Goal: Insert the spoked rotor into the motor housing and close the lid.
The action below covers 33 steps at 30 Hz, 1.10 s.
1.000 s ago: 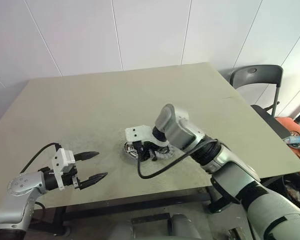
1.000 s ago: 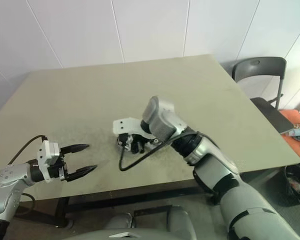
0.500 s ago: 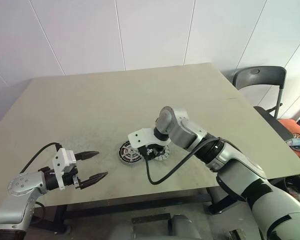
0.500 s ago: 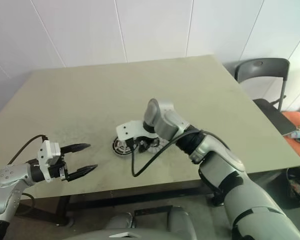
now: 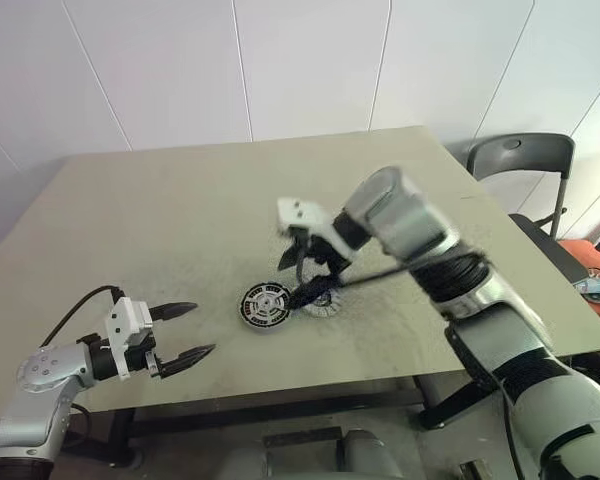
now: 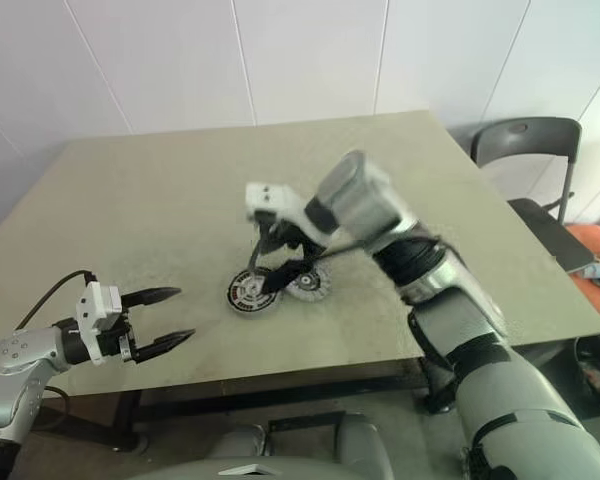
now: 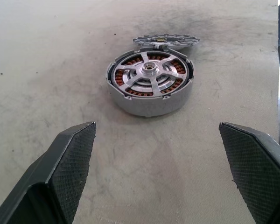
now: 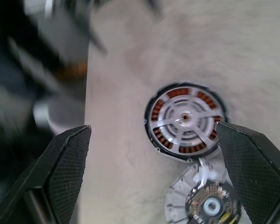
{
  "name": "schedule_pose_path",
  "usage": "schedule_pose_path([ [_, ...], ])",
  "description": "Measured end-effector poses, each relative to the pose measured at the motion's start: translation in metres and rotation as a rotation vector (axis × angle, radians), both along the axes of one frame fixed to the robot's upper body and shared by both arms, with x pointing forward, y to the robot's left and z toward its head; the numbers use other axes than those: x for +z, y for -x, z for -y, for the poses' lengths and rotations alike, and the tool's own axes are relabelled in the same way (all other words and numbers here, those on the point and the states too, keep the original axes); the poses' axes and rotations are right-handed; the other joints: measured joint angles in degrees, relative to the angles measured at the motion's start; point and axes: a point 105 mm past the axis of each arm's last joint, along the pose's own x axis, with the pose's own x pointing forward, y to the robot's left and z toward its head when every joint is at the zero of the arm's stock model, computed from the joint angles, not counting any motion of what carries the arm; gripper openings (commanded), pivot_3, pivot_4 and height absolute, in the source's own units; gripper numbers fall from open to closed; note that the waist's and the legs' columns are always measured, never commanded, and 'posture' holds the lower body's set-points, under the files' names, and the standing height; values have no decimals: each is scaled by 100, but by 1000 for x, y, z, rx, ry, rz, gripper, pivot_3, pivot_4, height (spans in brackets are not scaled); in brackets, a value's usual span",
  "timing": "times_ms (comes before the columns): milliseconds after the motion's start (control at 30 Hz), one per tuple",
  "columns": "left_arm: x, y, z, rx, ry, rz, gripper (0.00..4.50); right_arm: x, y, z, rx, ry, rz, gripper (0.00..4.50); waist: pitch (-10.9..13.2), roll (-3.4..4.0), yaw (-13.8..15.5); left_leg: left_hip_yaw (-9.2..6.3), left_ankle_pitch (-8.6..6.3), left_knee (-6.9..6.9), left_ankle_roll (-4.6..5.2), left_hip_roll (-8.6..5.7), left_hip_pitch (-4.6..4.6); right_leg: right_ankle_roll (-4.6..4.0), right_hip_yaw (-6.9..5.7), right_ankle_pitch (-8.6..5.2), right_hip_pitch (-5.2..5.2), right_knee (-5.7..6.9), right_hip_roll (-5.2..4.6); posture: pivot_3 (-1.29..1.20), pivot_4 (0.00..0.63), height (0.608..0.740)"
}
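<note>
The motor housing (image 5: 263,305) lies flat on the table near its front middle. The spoked rotor (image 7: 150,77) sits inside it, silvery spokes over the copper windings. The grey ribbed lid (image 5: 325,300) rests on the table right beside the housing, on its right, uncovered. My right gripper (image 5: 298,275) hangs open just above the housing and lid, holding nothing; its wrist view looks down on the housing (image 8: 184,122) and lid (image 8: 205,201). My left gripper (image 5: 180,332) stands open and empty near the front left edge, pointing at the housing (image 7: 150,100) from a hand's length away.
The table (image 5: 180,210) is a wide beige board with a scuffed dark patch around the parts. A dark folding chair (image 5: 515,155) stands off its far right corner. Orange clutter (image 5: 595,285) sits low at the right.
My right gripper has opened and risen off the housing, its wrist rolling, leaving housing and lid uncovered on the table. The left gripper has stayed put.
</note>
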Motion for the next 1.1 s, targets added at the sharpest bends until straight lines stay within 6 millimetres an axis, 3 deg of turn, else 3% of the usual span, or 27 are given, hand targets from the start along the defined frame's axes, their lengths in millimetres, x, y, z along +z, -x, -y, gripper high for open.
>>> schedule_pose_path([
  [100,0,0,0,0,1,1,4500,-1,-4,13,-198,-151,-148,4468,-1,-1,-3,1,0,-6,0,1,-3,0,0,0,-5,0,0,0,0,740],
  [300,0,-5,-3,9,5,0,4500,-38,4,48,-516,-295,-418,4468,2,4,-13,8,0,-3,0,1,-9,0,3,0,-12,0,0,0,0,740],
  [367,2,-8,-3,6,6,8,4500,-48,6,51,-579,-337,-474,4468,2,4,-38,12,0,-2,0,1,-6,0,5,1,-10,1,0,0,0,740],
  [500,5,-12,-2,2,7,20,4500,-49,-7,55,-716,-514,-543,4468,2,5,-32,11,0,-2,0,3,0,-2,5,3,-5,1,1,0,0,740],
  [567,5,-12,-2,2,7,18,4500,-61,-5,64,-772,-496,-575,4468,2,5,-13,11,0,-2,0,2,-5,-3,4,3,-2,-9,-1,0,0,740],
  [700,3,-12,-3,5,6,12,4500,-85,10,78,-796,-424,-688,4468,6,9,-28,16,0,-5,1,1,-8,-3,6,3,3,-26,-5,0,0,740],
  [800,3,-12,-3,5,4,11,4500,-85,20,85,-765,-400,-759,4468,6,11,-51,18,0,-7,2,4,-3,-3,6,2,8,-30,-2,0,0,740],
  [1100,2,-12,-3,11,-2,11,4500,-85,41,71,-683,-327,-878,4468,6,9,-28,18,0,-4,4,8,-3,0,5,4,27,-59,4,0,0,740],
])
